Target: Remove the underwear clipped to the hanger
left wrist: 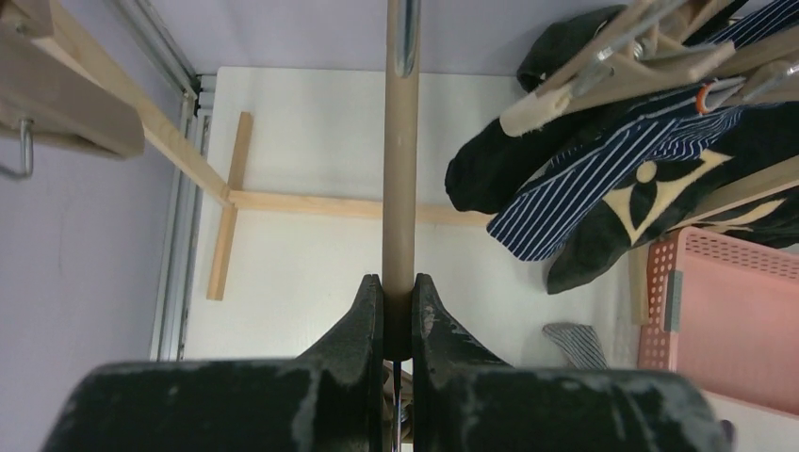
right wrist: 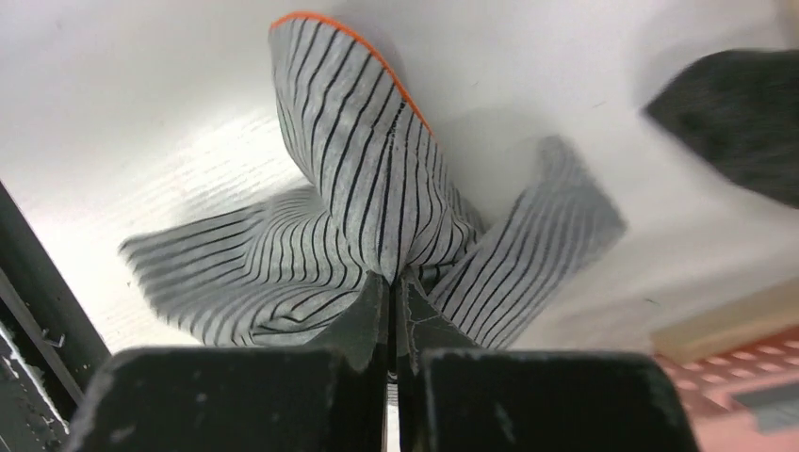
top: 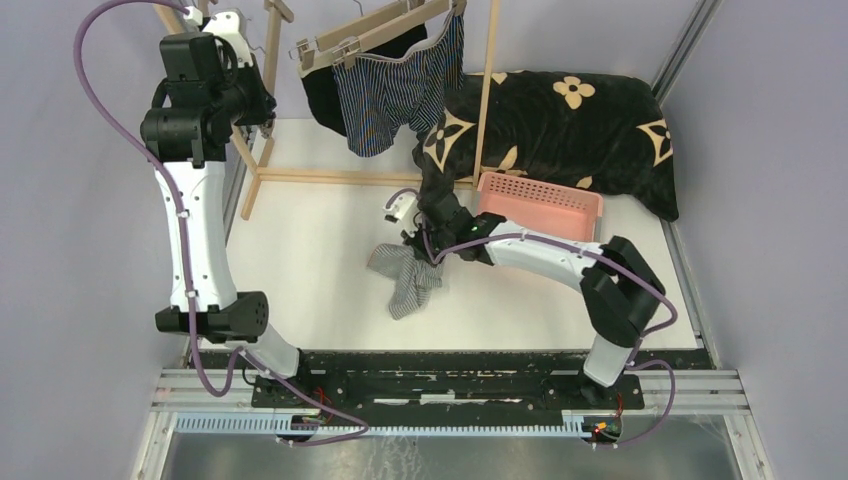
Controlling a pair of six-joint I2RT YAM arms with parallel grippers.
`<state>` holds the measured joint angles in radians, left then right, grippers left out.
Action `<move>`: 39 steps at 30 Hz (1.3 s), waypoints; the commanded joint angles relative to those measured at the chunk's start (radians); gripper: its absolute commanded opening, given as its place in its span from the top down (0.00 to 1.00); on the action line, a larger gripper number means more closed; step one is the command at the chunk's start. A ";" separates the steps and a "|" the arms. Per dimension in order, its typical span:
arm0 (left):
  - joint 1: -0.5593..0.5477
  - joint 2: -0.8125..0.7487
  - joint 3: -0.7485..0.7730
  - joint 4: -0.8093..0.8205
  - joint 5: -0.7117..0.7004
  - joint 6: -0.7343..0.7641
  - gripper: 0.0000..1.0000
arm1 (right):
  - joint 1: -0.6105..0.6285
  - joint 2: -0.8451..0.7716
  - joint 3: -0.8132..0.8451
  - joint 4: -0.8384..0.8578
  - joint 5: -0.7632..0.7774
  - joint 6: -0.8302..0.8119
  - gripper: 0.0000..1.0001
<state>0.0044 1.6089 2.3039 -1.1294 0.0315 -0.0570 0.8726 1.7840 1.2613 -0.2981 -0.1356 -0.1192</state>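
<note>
White desk (top: 320, 250) carries the lot. Black flower-print blanket (top: 590, 130) is heaped beyond and to the right of the right pincer. Its left end is partly hidden behind a rack upright and the hanging shorts. Wooden rack (top: 300, 176) stands beyond both pincers, with its top out of frame. Pink basket (top: 545, 200) sits just right of the right pincer, against the blanket. The right wrist view catches only a blurred corner of it.

Hanger (top: 375, 30) is up on the rack, above and right of the left pincer, its hook cut off at the frame edge. Navy striped boxers (top: 395, 95) hang from it in front. Black boxers (top: 322, 100) hang behind, mostly covered, and I can't make out their clips.

Grey-white striped boxers (top: 410, 280) are off the hanger. The right pincer (right wrist: 394, 282) has its jaws closed tight on a bunched fold. The rest of the cloth spreads on the desk directly below it and on its near side. One hem shows orange edging. There's a dark blurred patch at upper right of that view, and I can't tell what it is.

Left pincer (left wrist: 397, 287) is clamped on another wooden hanger (left wrist: 399, 188), one finger on either side. From above, the wrist hides its tips.
</note>
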 commanded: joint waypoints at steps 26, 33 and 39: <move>0.182 0.050 0.023 0.408 0.319 0.037 0.97 | -0.189 -0.559 -0.131 0.247 0.655 0.026 1.00; 0.190 0.135 0.098 0.456 0.344 -0.023 0.97 | -0.290 -0.609 -0.177 0.258 0.692 0.030 0.99; 0.191 0.185 0.109 0.496 0.352 -0.047 0.97 | -0.330 -0.573 -0.213 0.284 0.704 0.042 0.99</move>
<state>0.1886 1.7741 2.3631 -0.7418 0.3611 -0.0547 0.5594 1.1881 1.0641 -0.0669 0.5308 -0.0834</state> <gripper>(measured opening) 0.111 0.015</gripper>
